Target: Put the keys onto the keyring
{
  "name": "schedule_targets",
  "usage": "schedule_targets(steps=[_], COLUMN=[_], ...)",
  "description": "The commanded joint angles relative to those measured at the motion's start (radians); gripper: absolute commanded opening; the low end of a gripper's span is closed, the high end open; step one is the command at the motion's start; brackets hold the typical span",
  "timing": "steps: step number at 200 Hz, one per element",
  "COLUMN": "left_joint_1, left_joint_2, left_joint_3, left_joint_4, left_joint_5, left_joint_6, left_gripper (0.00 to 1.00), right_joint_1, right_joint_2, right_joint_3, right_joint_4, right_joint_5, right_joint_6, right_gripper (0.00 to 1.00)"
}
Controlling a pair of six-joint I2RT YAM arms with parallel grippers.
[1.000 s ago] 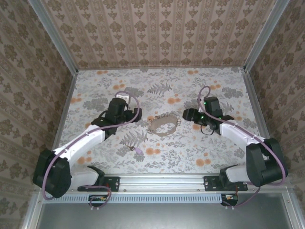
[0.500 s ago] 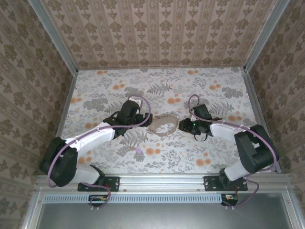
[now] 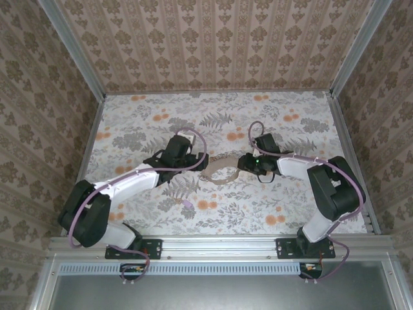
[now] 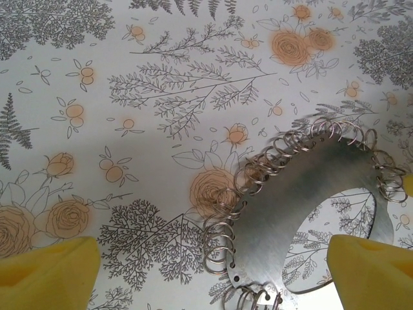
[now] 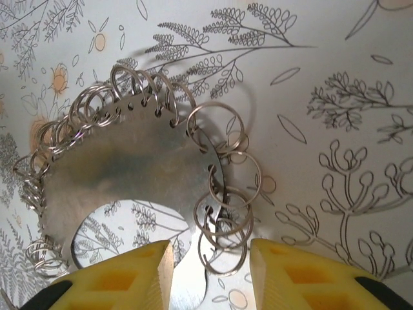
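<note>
My left pincer [image 4: 211,274] stands wide open and empty, with the flat silvery crescent metal plate [image 4: 290,187] on the table below it. My right pincer [image 5: 211,271] is partly open around the small silvery wire rings [image 5: 222,223] and grips nothing.

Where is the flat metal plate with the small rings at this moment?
In the top view, the metal plate lies on the floral table near its centre, directly between the left end effector and the right end effector.

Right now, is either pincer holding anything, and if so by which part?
The left pincer is open and holds nothing. The right pincer straddles the small wire rings on the flat metal plate's rim; whether it grips them cannot be told.
</note>
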Motion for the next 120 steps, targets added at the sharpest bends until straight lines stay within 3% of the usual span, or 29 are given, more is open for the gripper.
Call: schedule_targets(steps=[1,70,120], left_joint_1=[-0.006,-0.006,-0.006], left_joint_2=[0.022,0.046,0.050], left_joint_3=[0.036,0.027,0.022], left_joint_4=[0.026,0.038,0.048], left_joint_5=[0.018,0.032,0.043], left_joint_6=[0.002,-0.007,-0.021], left_gripper=[0.92,0.92,0.92], right_joint_1=[0.007,0.007,0.006], right_joint_2=[0.032,0.079,0.002], right_joint_3=[0.042,0.109,0.059], right_joint_4=[0.001,-0.010,-0.031], right_joint_5=[0.019,0.013,0.040], right_joint_6=[-0.016,-0.026,-0.026], right_gripper=[0.38,0.38,0.38])
